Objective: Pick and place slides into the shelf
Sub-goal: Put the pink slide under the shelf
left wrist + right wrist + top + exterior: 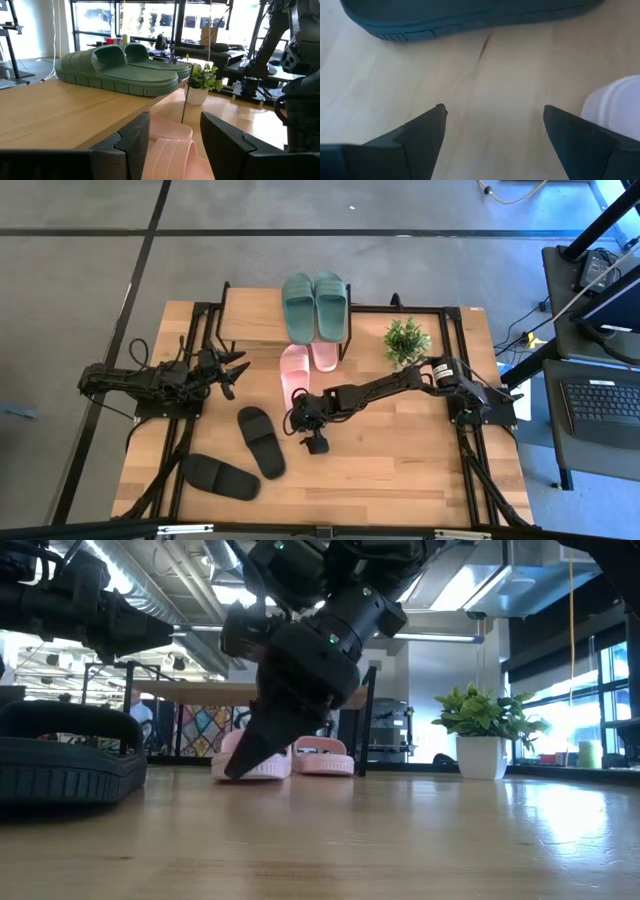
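Wooden tabletop (400,470), grey floor all round. The shelf (250,315) is our landmark: the green pair (315,305) sits on its top board, long axes running front to back. The pink pair (308,362) lies partly under it, half hidden. Two black slides (240,458) lie angled, well in front. Right gripper (316,442) hovers near them, fingers apart. Left gripper (236,372) waits beside the shelf, fingers apart.

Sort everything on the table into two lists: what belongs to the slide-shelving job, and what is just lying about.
Part of the job:
- green slides, on the shelf
- pink slides, at the shelf's lower level
- black slides, on the table
- right pincer, open beside them
- left pincer, open by the shelf

Lying about:
- potted plant
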`<state>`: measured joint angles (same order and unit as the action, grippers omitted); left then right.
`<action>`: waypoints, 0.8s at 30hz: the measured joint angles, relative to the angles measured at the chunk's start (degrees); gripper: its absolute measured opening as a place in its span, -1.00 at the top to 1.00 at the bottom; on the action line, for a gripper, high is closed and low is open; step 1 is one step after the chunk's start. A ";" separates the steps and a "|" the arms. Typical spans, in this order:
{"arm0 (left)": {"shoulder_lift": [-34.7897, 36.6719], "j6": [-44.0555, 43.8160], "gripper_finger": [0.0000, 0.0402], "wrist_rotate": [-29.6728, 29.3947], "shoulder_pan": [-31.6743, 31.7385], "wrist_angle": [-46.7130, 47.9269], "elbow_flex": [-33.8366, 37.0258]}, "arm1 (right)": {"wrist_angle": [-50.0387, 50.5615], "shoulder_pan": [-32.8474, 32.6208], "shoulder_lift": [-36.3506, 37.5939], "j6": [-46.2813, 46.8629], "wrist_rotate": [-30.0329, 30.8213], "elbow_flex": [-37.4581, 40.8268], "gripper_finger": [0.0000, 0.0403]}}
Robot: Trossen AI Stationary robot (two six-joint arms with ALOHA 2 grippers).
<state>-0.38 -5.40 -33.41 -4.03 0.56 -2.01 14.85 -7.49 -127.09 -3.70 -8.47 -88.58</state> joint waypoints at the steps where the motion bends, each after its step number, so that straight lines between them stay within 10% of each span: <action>1: 0.00 0.01 0.16 0.01 0.00 0.00 0.00 | -0.06 0.00 0.00 0.05 0.02 -0.06 -0.64; 24: 0.00 0.03 0.16 0.00 0.00 0.00 0.01 | -1.89 7.38 0.00 0.00 7.39 -0.06 -0.64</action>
<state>-0.38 -5.37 -33.41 -4.03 0.56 -2.00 12.97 -0.11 -127.09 -3.70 -1.08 -88.64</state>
